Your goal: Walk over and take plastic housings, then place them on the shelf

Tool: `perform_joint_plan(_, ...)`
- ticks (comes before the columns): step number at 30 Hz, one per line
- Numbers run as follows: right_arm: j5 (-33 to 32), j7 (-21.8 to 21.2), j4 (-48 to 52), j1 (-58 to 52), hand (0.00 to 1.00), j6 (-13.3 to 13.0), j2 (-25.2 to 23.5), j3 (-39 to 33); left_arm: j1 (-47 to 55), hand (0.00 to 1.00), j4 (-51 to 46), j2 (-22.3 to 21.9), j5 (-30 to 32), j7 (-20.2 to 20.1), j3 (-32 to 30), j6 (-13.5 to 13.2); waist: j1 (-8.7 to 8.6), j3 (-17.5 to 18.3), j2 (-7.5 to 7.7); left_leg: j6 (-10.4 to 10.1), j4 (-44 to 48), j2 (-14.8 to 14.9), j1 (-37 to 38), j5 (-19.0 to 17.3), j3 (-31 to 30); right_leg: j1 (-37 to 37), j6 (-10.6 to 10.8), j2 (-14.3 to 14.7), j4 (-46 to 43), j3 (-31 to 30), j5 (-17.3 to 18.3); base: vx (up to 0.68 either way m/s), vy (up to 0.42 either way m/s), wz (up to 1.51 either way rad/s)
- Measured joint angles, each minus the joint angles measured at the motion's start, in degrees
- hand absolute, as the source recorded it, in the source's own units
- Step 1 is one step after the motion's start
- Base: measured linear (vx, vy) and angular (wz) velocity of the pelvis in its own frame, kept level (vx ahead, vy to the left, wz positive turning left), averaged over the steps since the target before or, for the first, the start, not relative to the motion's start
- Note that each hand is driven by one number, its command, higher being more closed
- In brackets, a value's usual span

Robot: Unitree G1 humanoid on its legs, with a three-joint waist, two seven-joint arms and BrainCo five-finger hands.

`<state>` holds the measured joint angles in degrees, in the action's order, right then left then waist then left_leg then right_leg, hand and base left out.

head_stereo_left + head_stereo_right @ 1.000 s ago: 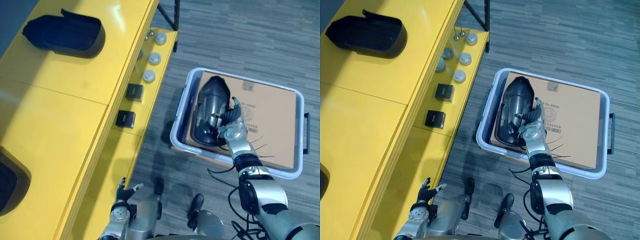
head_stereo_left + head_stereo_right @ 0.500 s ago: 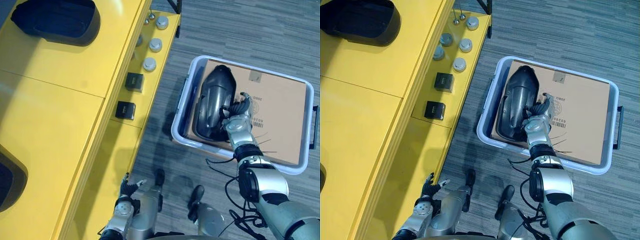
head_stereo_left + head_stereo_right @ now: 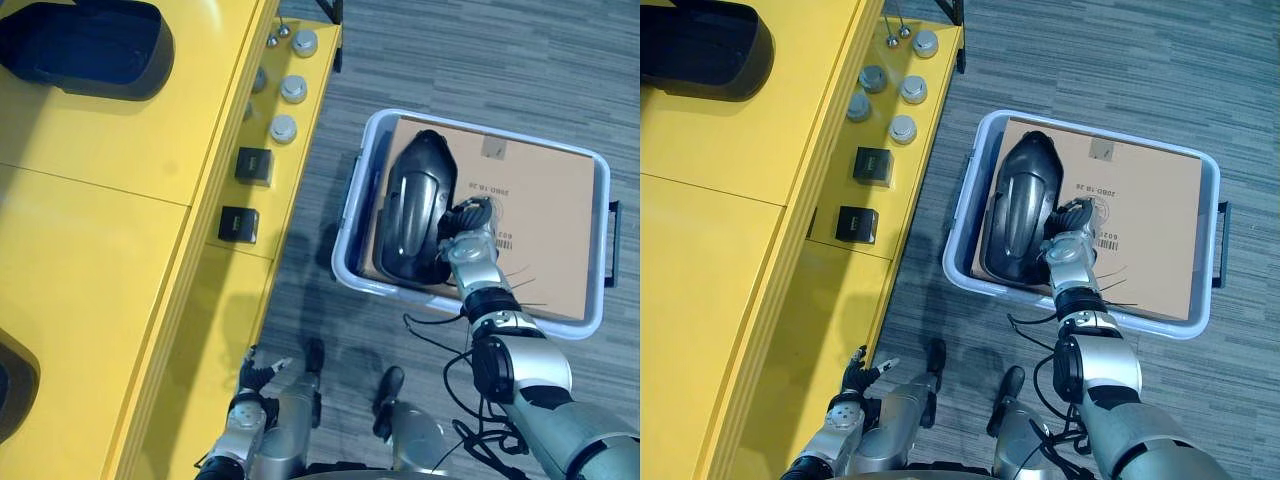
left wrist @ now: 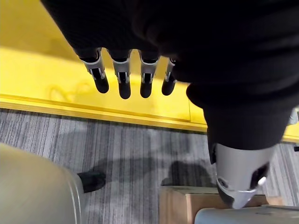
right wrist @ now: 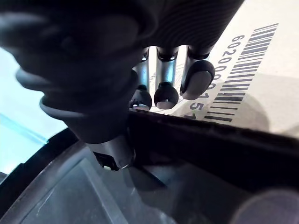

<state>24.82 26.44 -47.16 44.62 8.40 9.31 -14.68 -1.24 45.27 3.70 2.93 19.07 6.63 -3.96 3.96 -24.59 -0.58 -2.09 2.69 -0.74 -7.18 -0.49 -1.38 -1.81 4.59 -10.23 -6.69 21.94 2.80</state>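
A black plastic housing (image 3: 413, 210) lies hollow side up in a white bin (image 3: 352, 262), on a sheet of cardboard (image 3: 545, 215). My right hand (image 3: 468, 226) is at the housing's right edge, shut on it. In the right wrist view its fingers (image 5: 166, 96) curl over the outside of the rim and the thumb (image 5: 114, 156) presses inside the shell (image 5: 84, 200). Another black housing (image 3: 85, 45) sits on the yellow shelf (image 3: 110, 200) at the top left. My left hand (image 3: 256, 376) hangs low beside the shelf, its fingers (image 4: 124, 80) straight and open.
The edge of a further dark housing (image 3: 10, 385) shows on the shelf at lower left. On the shelf's lower tier stand two small black boxes (image 3: 253, 165) and several round silver caps (image 3: 284, 128). Grey floor lies between shelf and bin.
My right hand's fingers have curled from spread to shut on the housing's rim. The whole picture has shifted with the camera. The left hand stays open.
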Motion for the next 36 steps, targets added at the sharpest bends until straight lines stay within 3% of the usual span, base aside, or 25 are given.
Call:
perform_joint_plan(6, 0.44, 2.7, 19.13, -9.65, 1.0, 0.11, -0.53, 0.16, 0.27, 0.0, -0.55, -0.05, 0.03, -0.02, -0.11, 0.38, 0.01, 0.21, 0.29, 0.01, 0.34, -0.03, 1.64, 0.01, -0.03, 2.43, 0.0, 0.01, 0.29, 0.2, 0.0, 0.04, 0.001, 0.08)
perform_joint_plan(10, 2.54, 5.42, 28.4, -16.59, 1.0, -0.04, -2.13, -0.13, 2.35, 0.0, -1.74, -0.03, 0.57, -0.03, -1.23, 0.39, -0.19, 3.26, 1.9, 0.03, 0.37, -0.09, 2.15, 0.02, -0.1, 3.45, 0.01, 0.12, 1.1, 0.52, 0.01, 0.05, -0.012, 0.02)
perform_joint_plan(17, 3.52, 8.64, 40.15, -24.6, 1.0, -0.81, -2.47, -0.26, 6.26, 0.0, -8.27, -0.17, 2.31, 0.96, -2.35, 0.37, -0.21, 8.02, 2.48, 0.06, 1.75, -0.19, 4.11, 0.04, -0.21, 6.67, 0.01, 0.15, 1.36, 1.52, 0.01, 0.06, -0.024, 0.07)
perform_joint_plan(26, 4.49, 9.99, 51.32, -28.3, 1.0, -3.69, -4.4, 0.46, 12.49, 0.0, -29.01, -1.43, 4.4, 3.89, -2.66, -0.31, -0.33, 12.59, 2.68, 0.14, 2.46, 0.0, 7.14, -0.03, -0.14, 9.6, 0.04, 0.3, 0.9, 1.45, 0.07, 0.05, -0.039, -0.03)
perform_joint_plan(28, 4.47, 10.21, 53.19, -29.11, 1.0, -4.5, -4.5, 2.43, 13.11, 0.0, -36.35, -2.15, 4.6, 5.0, -2.23, -0.71, -1.18, 12.83, 2.32, 0.33, 3.44, 0.91, 8.04, -0.13, -0.39, 8.09, 0.39, 0.26, -4.96, 1.4, 0.51, 0.07, -0.028, -0.04)
perform_joint_plan(29, 4.48, 10.19, 53.39, -29.22, 1.0, -4.92, -4.48, 3.29, 13.39, 0.0, -38.15, -2.75, 4.67, 5.38, -2.18, -0.94, -1.67, 13.12, 1.86, 0.74, 3.48, 1.66, 8.25, -0.38, -0.87, 6.29, -0.33, 0.3, -7.25, 1.1, 3.25, 0.03, -0.044, -0.08)
perform_joint_plan(30, 4.47, 10.1, 55.3, -30.35, 1.0, -5.7, -4.67, 5.71, 13.47, 0.0, -41.34, -2.36, 5.29, 6.09, -1.84, -1.44, -1.86, 14.06, 2.21, 1.75, 3.52, 1.92, 8.47, -1.12, -1.8, 5.92, 0.19, 1.6, -2.24, 0.39, 5.75, 0.03, -0.079, -0.03)
perform_joint_plan(31, 4.48, 9.92, 58.09, -31.54, 1.0, -6.77, -5.33, 7.68, 13.01, 0.0, -43.92, -1.85, 7.75, 6.79, -1.57, -1.86, -1.86, 14.91, 3.62, 1.87, 3.73, 1.0, 8.46, -1.84, -1.75, 5.89, -0.43, 1.57, 4.41, -0.28, 3.98, 0.04, -0.099, 0.02)
perform_joint_plan(32, 4.48, 9.82, 59.29, -31.66, 1.0, -7.46, -5.84, 8.46, 12.41, 0.0, -45.13, -1.58, 8.57, 7.24, -1.21, -2.04, -2.01, 15.09, 4.32, 1.51, 4.36, 0.28, 8.43, -2.94, -1.7, 5.64, -1.02, 1.19, 6.23, -0.27, 0.02, 0.08, -0.126, 0.27)
perform_joint_plan(33, 4.49, 9.77, 60.1, -32.07, 1.0, -8.96, -5.78, 9.5, 12.16, 0.0, -45.93, -2.27, 9.72, 7.62, 0.14, -2.32, -2.86, 15.76, 2.11, 0.32, 6.08, 1.49, 8.4, -5.5, -2.59, 6.76, -0.81, 2.1, 5.85, 0.87, 0.3, 0.15, -0.083, 0.19)
perform_joint_plan(34, 4.35, 9.76, 60.14, -32.78, 1.0, -9.37, -5.77, 11.46, 12.9, 0.0, -49.0, -3.25, 11.06, 8.05, 1.68, -3.05, -2.96, 16.52, 1.31, -0.08, 6.53, 2.19, 9.32, -6.04, -2.39, 7.63, -0.84, 2.67, 5.57, 0.62, 0.32, 0.16, -0.057, 0.12)
perform_joint_plan(36, 4.11, 9.75, 60.48, -33.25, 1.0, -9.71, -5.81, 12.93, 12.99, 0.0, -50.88, -3.62, 11.52, 8.73, 3.28, -3.94, -3.03, 16.57, 1.24, -0.33, 7.68, 2.28, 9.74, -6.21, -2.26, 8.5, -0.85, 2.75, 5.54, 0.15, 0.32, 0.12, -0.011, -0.14)
